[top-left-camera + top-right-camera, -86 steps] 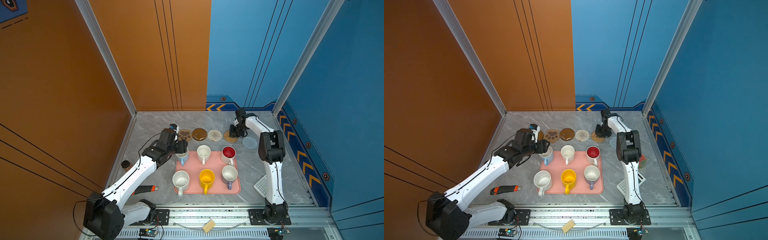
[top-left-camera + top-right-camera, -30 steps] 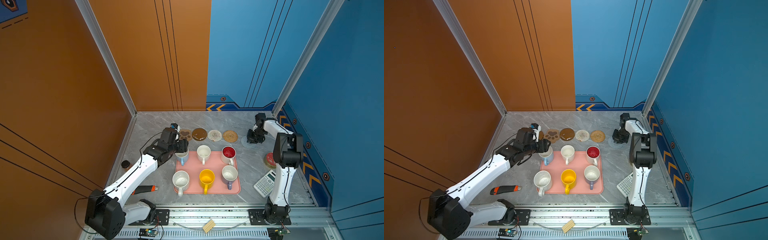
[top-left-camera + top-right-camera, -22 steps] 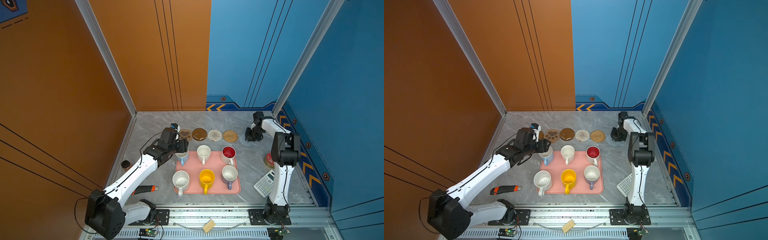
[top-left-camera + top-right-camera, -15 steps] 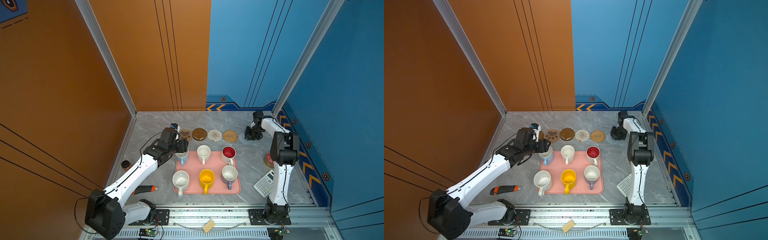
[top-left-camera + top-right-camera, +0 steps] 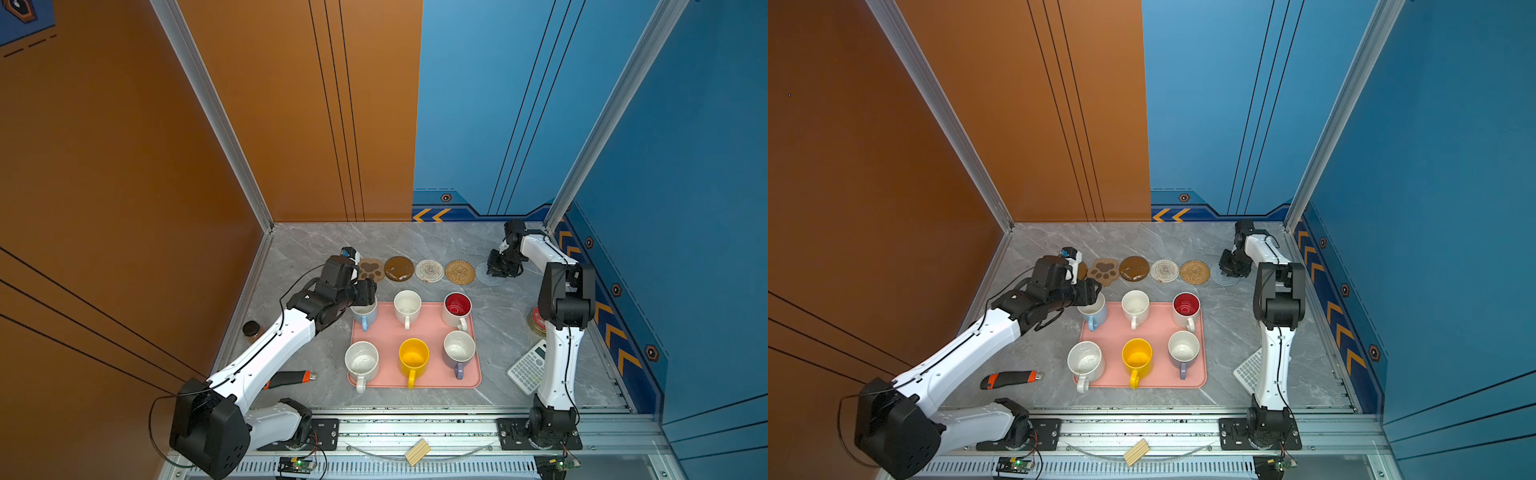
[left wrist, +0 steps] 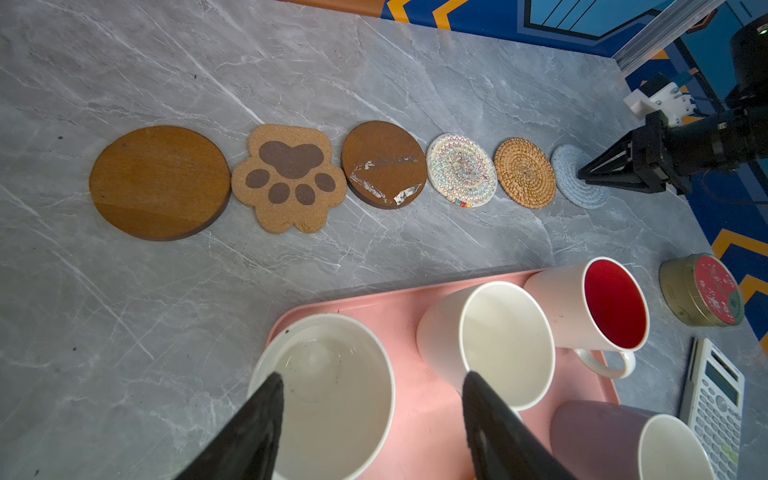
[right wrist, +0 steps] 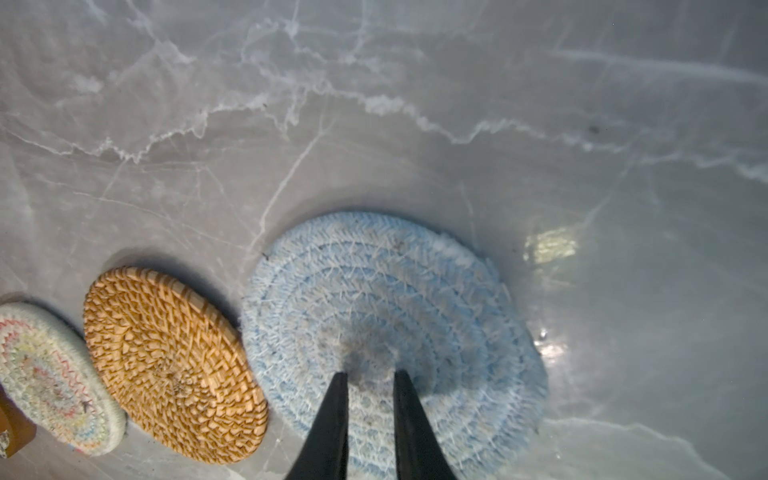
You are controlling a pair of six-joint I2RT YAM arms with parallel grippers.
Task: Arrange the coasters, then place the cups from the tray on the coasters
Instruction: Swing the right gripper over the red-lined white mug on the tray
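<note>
The coasters lie in a row behind the pink tray [image 5: 432,330]: a brown disc [image 6: 160,183], paw [image 5: 371,269], a second brown disc [image 5: 398,268], cream woven [image 5: 429,271], rattan [image 5: 459,272] and pale blue-grey [image 5: 485,277]. My right gripper [image 7: 368,374] rests its tips on the blue-grey coaster [image 7: 374,286], jaws almost together with nothing between them. All the cups stand on the tray. My left gripper [image 6: 374,376] hangs open over the light blue cup [image 5: 366,318], one finger above its inside, the other beyond its rim. Beside it stand the white cup [image 5: 407,305] and the red-lined cup [image 5: 457,305].
A speckled white cup [image 5: 361,361], a yellow cup [image 5: 413,357] and a lavender cup [image 5: 459,349] fill the tray's front row. A red-topped tin [image 5: 537,323] and a calculator [image 5: 528,368] lie right of the tray. An orange-black tool [image 5: 289,378] and a small dark cap [image 5: 251,328] lie left.
My right gripper left the rattan coaster, came down on the blue-grey one and has slid it a little leftward toward the row. The left arm has stayed still.
</note>
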